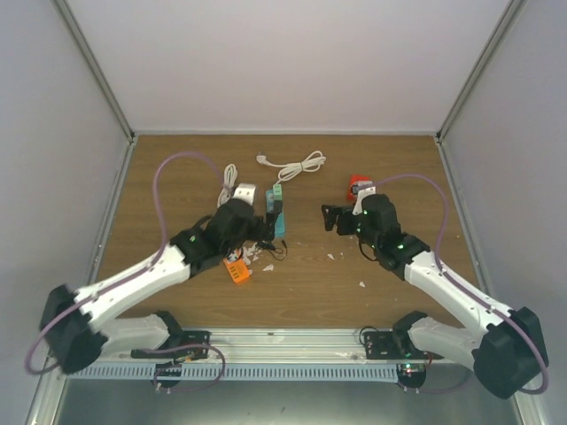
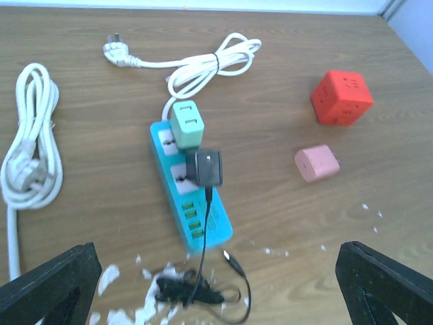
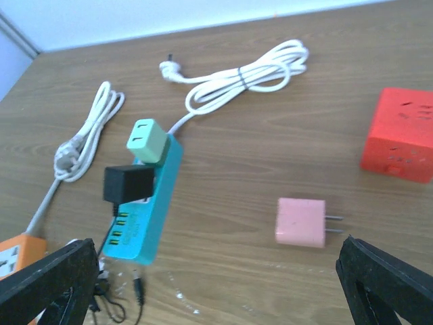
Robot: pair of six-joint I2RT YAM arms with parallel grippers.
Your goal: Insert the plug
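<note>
The plug (image 2: 208,167) is a small black boxy adapter seated on the middle socket of a teal power strip (image 2: 200,220), just below a mint-green adapter (image 2: 187,124). Its thin black wire runs down to a tangled bundle (image 2: 193,291). The plug also shows in the right wrist view (image 3: 128,183) on the strip (image 3: 145,227). My left gripper (image 2: 216,298) is open and empty, near of the strip's end. My right gripper (image 3: 216,291) is open and empty, to the right of the strip. In the top view the left gripper (image 1: 264,226) and right gripper (image 1: 330,217) flank the strip (image 1: 280,221).
A pink adapter (image 3: 301,222) lies on its side between the strip and a red cube socket (image 3: 399,135). A coiled white cord (image 2: 210,61) lies behind the strip, another white cord (image 2: 30,156) at the left. An orange strip (image 1: 236,270) and white scraps (image 2: 145,305) lie near the left arm.
</note>
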